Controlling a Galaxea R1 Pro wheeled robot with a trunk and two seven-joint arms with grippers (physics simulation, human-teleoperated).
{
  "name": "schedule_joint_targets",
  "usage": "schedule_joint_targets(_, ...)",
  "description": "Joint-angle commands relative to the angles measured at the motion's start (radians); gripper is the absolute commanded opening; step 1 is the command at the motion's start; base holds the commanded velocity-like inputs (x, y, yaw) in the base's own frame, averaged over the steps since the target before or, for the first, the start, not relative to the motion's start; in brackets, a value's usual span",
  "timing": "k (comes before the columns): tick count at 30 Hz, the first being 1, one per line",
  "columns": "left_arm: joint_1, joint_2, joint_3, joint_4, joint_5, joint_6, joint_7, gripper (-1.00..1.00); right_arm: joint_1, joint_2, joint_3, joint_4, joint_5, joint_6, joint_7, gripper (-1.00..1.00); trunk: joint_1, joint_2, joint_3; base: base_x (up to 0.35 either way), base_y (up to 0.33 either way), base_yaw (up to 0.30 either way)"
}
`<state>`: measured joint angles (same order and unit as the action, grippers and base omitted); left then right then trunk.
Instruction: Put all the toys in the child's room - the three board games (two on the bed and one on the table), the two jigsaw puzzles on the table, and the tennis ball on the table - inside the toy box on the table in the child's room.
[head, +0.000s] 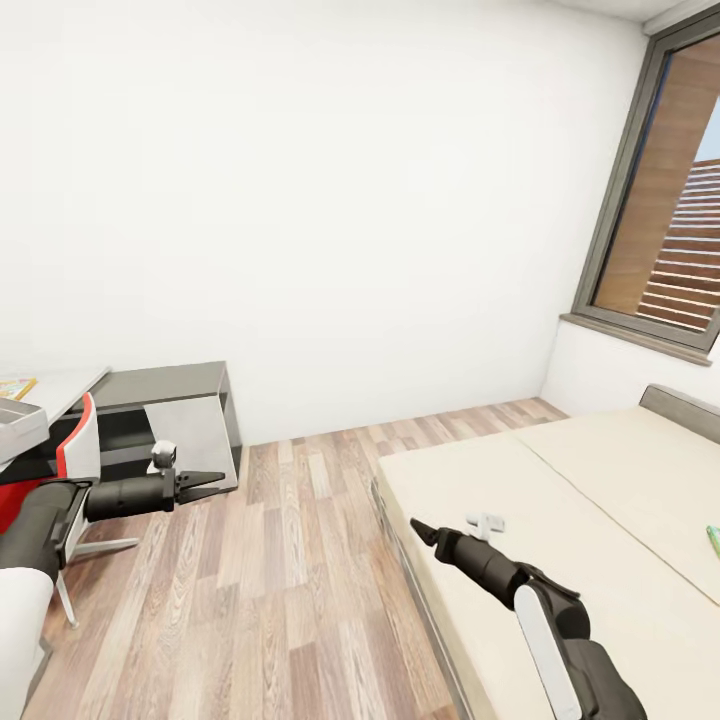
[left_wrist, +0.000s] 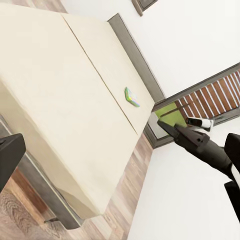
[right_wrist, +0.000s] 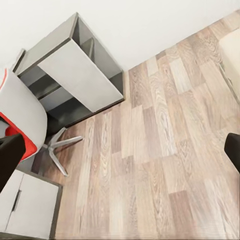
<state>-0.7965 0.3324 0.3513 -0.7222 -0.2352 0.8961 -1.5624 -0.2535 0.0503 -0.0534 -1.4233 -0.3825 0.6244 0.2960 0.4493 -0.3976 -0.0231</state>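
Board game (head: 713, 541): one flat box lies on the bed (head: 600, 500), a green sliver at the far right edge of the head view. In the left wrist view the same box (left_wrist: 132, 97) shows as a small green, pale thing on the beige cover, near the headboard side and close to the seam that runs down the mattress. Its long axis seems to run roughly along that seam, toward the headboard, though it is too small to be sure.

From the jaws of the right gripper (head: 420, 529) the box lies well off to the right and somewhat ahead, across the mattress. That gripper hangs over the near edge of the bed and points left, away from the box; its jaws are wide open, with nothing between them. The same gripper (left_wrist: 167, 125) also shows in the left wrist view.

From the left gripper (head: 212, 484) the box is far to the right, past the whole bed. This gripper hovers over the floor (head: 290, 560), beside the chair (head: 80, 450) and the table (head: 60, 385). Its two fingers stand apart, holding nothing.

The right arm is clearly nearer, so I judge it the one to reach. Even so, the box is well apart from it, and the robot likely must turn right first.
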Motion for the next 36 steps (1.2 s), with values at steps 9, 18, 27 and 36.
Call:
schedule_joint_targets(9, -0.001, -0.001, 0.003, -0.001, -0.01, 0.01, -0.008, 1.0, 0.002, 0.001, 0.011, -0.003, -0.003, 0.009, -0.008, 1.0, 0.001, -0.002, -0.002, 0.0, 0.0, 0.0)
schedule_joint_targets(18, -0.001, -0.001, 0.003, -0.001, -0.01, 0.009, -0.008, 1.0, 0.002, 0.003, 0.013, -0.003, -0.001, 0.009, -0.008, 1.0, 0.001, -0.002, -0.002, -0.041, -0.004, 0.138)
schedule_joint_targets(27, -0.001, -0.001, 0.003, -0.001, -0.009, 0.01, -0.008, 1.0, 0.002, 0.01, 0.014, -0.002, 0.002, 0.008, -0.008, 1.0, 0.001, -0.002, -0.002, -0.06, -0.045, 0.278)
schedule_joint_targets(36, -0.001, -0.002, 0.003, -0.001, -0.009, 0.01, -0.008, 1.0, 0.002, 0.011, 0.014, -0.003, 0.003, 0.008, -0.008, 1.0, 0.001, -0.002, -0.002, -0.003, -0.003, 0.285)
